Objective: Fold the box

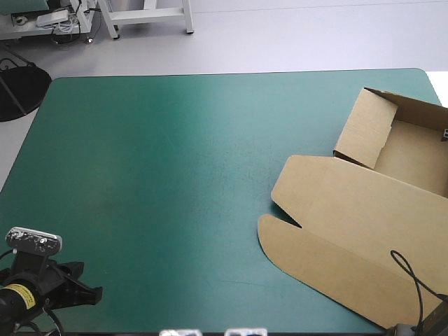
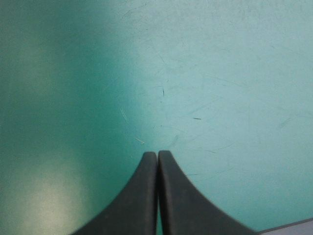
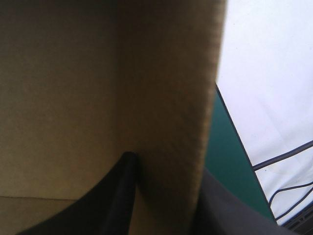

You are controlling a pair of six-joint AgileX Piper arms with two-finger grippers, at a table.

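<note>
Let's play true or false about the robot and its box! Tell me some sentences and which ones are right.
1. The box lies on the right side of the table. True.
2. The left gripper is holding the box. False: it is shut on nothing, over the bare teal-green cover, far from the box.
3. The right gripper has brown board between its fingers. True.
4. The box is one flat sheet all over. False: at its far end a wall stands up, while the near part lies flat.
</note>
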